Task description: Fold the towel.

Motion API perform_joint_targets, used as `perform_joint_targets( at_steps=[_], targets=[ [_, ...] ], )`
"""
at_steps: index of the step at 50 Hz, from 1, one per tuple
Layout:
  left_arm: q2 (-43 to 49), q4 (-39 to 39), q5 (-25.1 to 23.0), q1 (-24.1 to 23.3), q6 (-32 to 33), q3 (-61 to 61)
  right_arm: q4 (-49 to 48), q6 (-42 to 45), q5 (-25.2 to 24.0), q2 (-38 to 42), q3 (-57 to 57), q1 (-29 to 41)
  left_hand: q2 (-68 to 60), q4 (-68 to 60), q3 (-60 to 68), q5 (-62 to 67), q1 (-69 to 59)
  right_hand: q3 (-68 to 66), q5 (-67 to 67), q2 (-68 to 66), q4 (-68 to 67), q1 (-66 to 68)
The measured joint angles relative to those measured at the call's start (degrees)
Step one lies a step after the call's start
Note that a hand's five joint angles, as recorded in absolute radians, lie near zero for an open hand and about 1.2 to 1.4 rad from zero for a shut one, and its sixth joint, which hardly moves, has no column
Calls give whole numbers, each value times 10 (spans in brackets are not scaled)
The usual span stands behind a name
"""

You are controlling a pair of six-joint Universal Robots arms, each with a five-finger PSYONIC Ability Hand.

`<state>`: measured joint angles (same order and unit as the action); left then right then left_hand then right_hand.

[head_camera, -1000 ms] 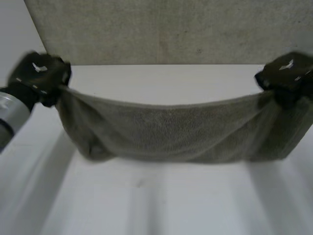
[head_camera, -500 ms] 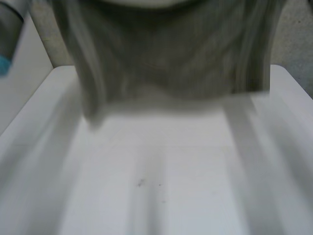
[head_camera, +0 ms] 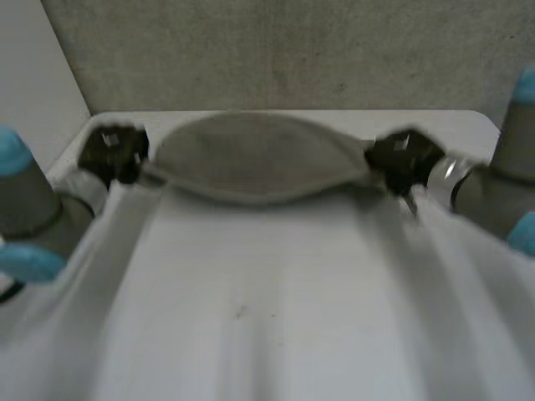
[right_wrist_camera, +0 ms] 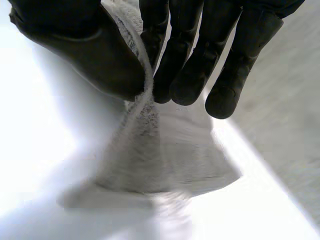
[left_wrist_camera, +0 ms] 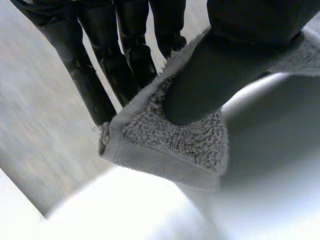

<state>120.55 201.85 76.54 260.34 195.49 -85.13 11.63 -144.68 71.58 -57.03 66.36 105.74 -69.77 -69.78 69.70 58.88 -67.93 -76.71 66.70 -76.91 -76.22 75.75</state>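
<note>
A grey-green towel (head_camera: 259, 157) is stretched between my two hands over the far part of the white table (head_camera: 276, 301), sagging a little in the middle. My left hand (head_camera: 113, 152) pinches its left corner: in the left wrist view the thumb (left_wrist_camera: 220, 70) presses the towel's corner (left_wrist_camera: 170, 145) against the fingers (left_wrist_camera: 100, 65). My right hand (head_camera: 399, 160) pinches the right corner: in the right wrist view the towel (right_wrist_camera: 165, 160) hangs down between the thumb (right_wrist_camera: 95, 55) and the fingers (right_wrist_camera: 200, 70) above the table.
A grey wall (head_camera: 292, 50) stands right behind the table's far edge. The table's left edge runs near my left arm (head_camera: 29, 213). My right arm (head_camera: 493, 196) comes in over the table's right side.
The towel hung low between both hands a second ago, then swung up close to the camera. Now it is carried to the far side of the table, still held at both corners.
</note>
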Motion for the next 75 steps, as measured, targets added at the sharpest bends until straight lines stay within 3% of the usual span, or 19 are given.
perform_joint_targets(
  at_steps=[10, 20, 24, 30, 35, 40, 46, 51, 59, 67, 75],
  targets=[
    [33, 65, -25, 4, 122, -138, -83, 99, 37, 12, 166, -3, 0, 0, 0, 0, 0, 0, 0, 0, 0, 0],
    [-79, 41, -24, 26, 170, -175, -70, 109, 64, -141, 238, -16, 0, 0, 0, 0, 0, 0, 0, 0, 0, 0],
    [-139, 6, -27, 42, 169, -197, -31, 114, 62, -202, 259, -35, 0, 0, 0, 0, 0, 0, 0, 0, 0, 0],
    [-240, -84, -53, 60, 169, -241, 103, 176, 50, -265, 268, -98, 0, 0, 0, 3, 0, 0, 0, 0, 0, 0],
    [-318, -165, -93, 68, 169, -276, 224, 270, 27, -283, 252, -151, 0, 0, 0, 3, 0, 0, 0, 0, 0, 0],
    [-328, -181, -110, 71, 170, -279, 242, 283, 9, -266, 213, -164, 0, 0, 0, 3, -3, 0, 0, 0, 0, 0],
    [-221, -144, -107, 67, 186, -224, 221, 252, 8, -164, 124, -155, 0, 0, 0, 3, -3, 0, 0, 0, 0, 0],
    [-76, -120, -102, 50, 214, -118, 194, 211, 20, -58, 35, -126, 0, 0, 0, 3, -3, 0, 0, 0, 0, 0],
    [82, -117, -85, 20, 221, 63, 94, 151, 50, 46, -63, -85, 0, 0, 0, 3, -3, 0, 0, 0, 0, 0],
    [170, -115, -70, -6, 219, 201, -25, 146, 88, 108, -92, -64, 0, 0, 0, 3, -5, 0, 0, 0, 0, 0],
    [226, -111, -55, -21, 220, 286, -77, 149, 106, 151, -114, -60, 0, 0, 0, 3, -5, 0, 0, 0, 0, 0]
  ],
)
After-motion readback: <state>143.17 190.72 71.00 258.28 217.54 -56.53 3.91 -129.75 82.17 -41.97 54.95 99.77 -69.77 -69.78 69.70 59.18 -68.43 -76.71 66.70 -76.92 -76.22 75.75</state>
